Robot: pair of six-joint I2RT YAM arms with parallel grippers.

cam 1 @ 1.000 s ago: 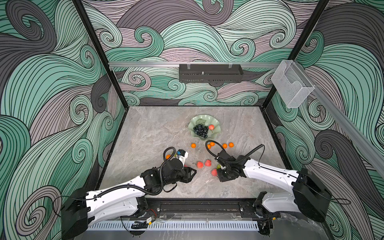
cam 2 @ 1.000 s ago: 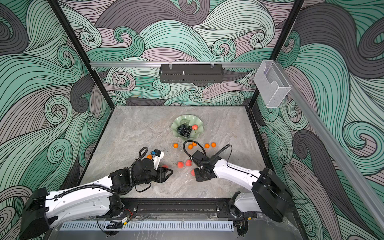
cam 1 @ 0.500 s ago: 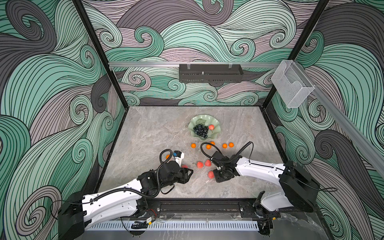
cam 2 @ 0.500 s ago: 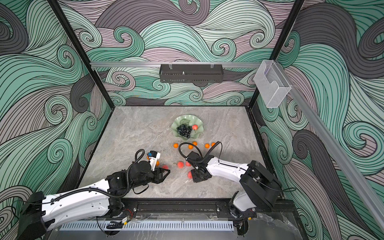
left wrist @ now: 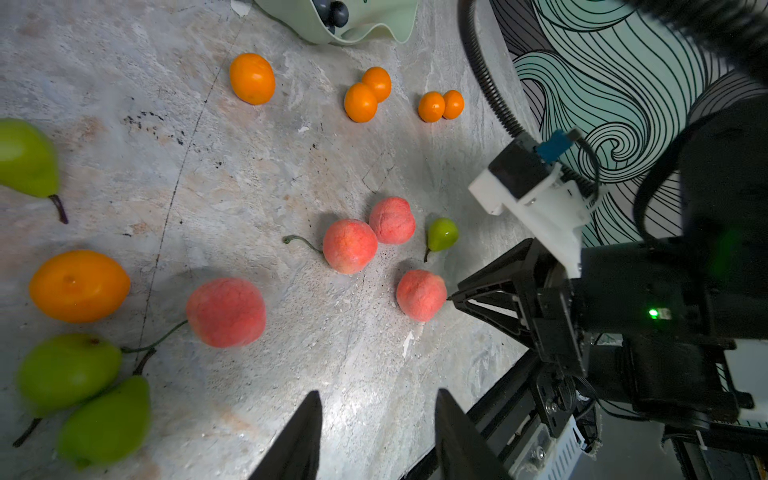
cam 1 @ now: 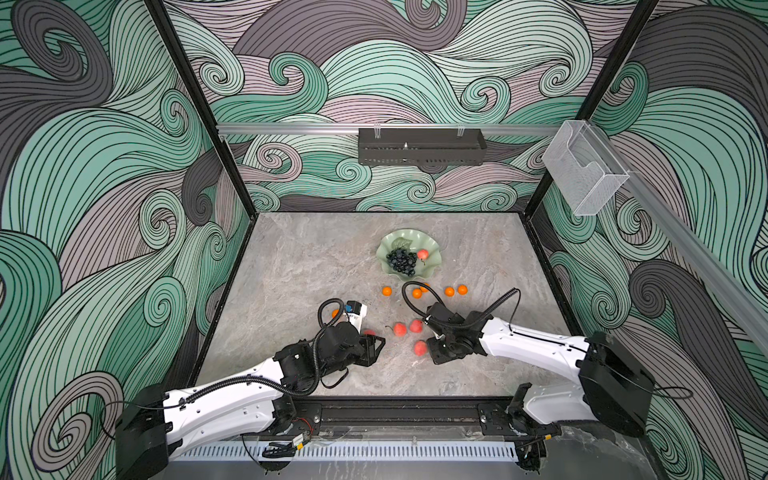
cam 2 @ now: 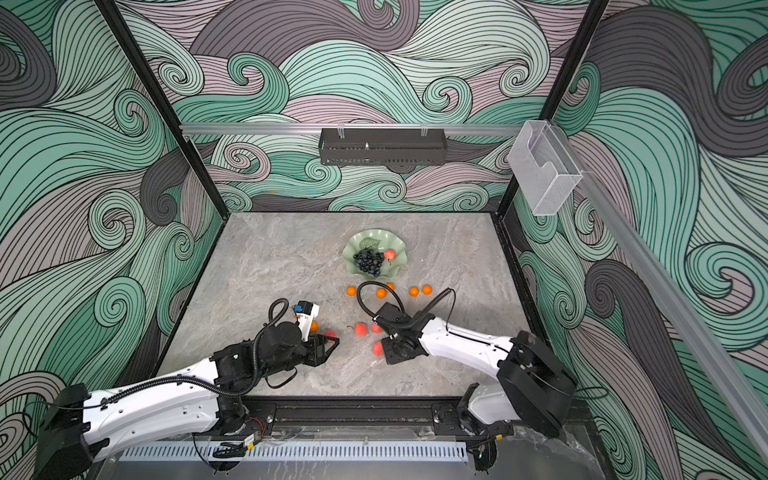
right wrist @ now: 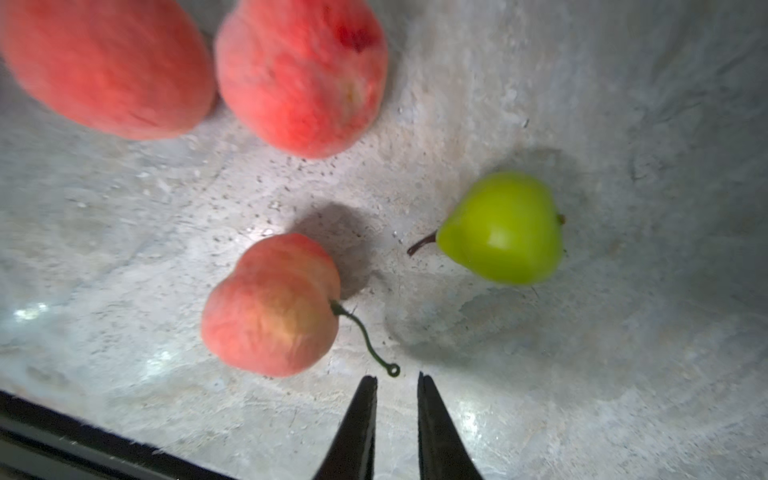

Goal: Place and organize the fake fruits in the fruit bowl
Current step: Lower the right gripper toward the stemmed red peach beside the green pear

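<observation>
Marble table (cam 1: 299, 257) is bearing the fruit bowl (cam 1: 434, 259) at the back. My left gripper (left wrist: 378, 392) is hanging half-wide, empty; my right gripper (right wrist: 395, 377), narrow and empty, is hovering by a peach (right wrist: 270, 307) stem.

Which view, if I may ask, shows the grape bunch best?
Both top views: the whole grape bunch lies unobstructed in the bowl. The left wrist catches only its edge at the frame border; the right wrist shows none.
</observation>
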